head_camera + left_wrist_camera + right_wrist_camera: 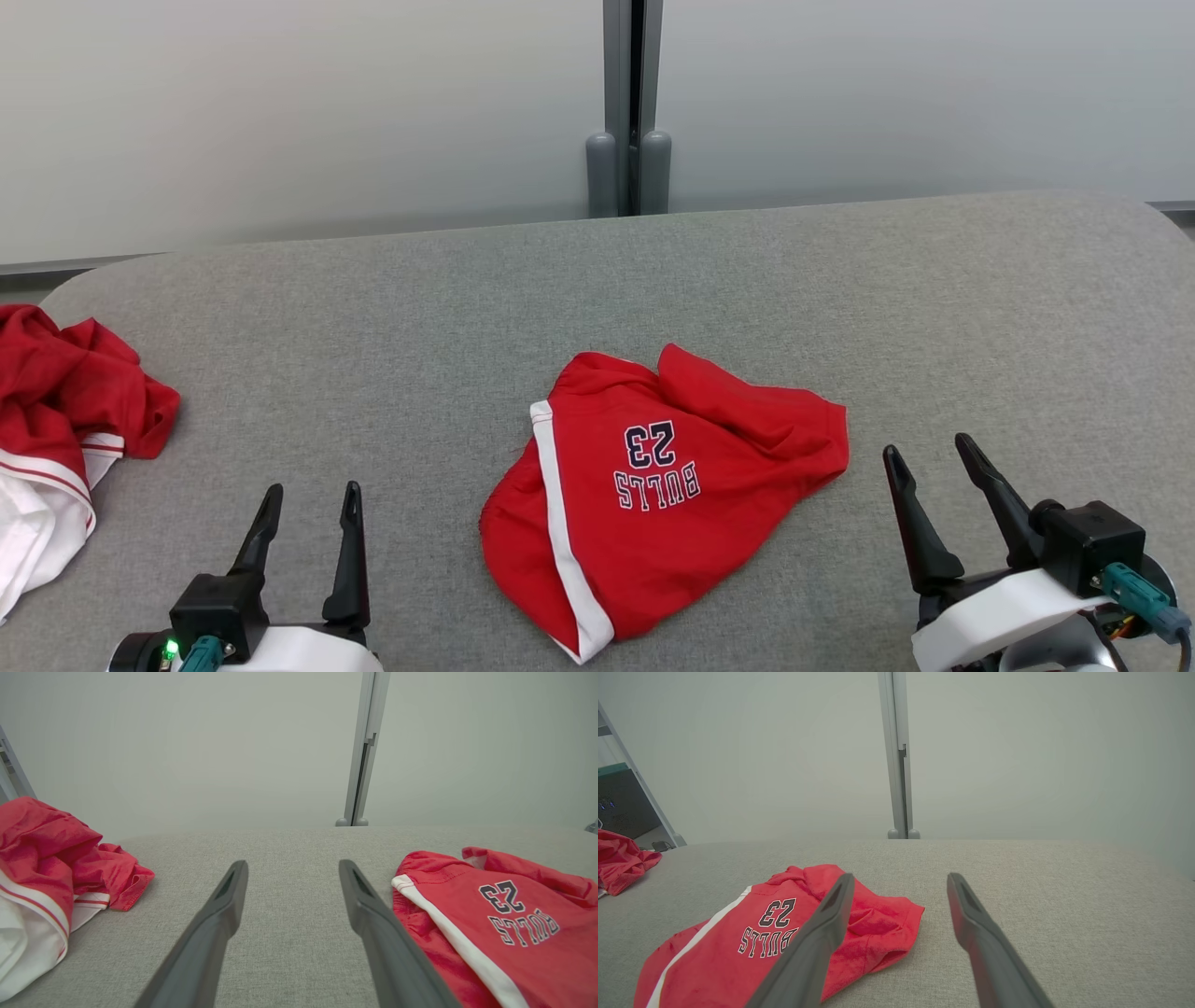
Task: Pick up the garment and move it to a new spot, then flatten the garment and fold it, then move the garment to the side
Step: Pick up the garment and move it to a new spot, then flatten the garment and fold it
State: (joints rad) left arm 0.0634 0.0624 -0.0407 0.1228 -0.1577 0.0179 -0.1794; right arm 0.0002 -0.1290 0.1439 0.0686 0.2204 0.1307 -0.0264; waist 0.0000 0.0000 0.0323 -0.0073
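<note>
The red fabric garment (653,504) carries a white side stripe and navy, white-edged "23 BULLS" lettering. The grey woven tabletop (373,327) is plain. The crumpled red-and-white cloth heap (56,411) shows thin red stripes on white.

My left gripper (293,864): two dark grey fingers spread wide, nothing between them, low over the grey woven fabric tabletop (285,842). At the view's right, red shorts (514,947) with a white side stripe and dark "BULLS 23" print, upside down to me, lying crumpled near the middle of the table. One finger overlaps their edge; contact unclear. At the view's left, a rumpled red-and-white clothing heap (42,868). Behind, a grey metal post (363,765) against a pale wall (187,742).
</note>
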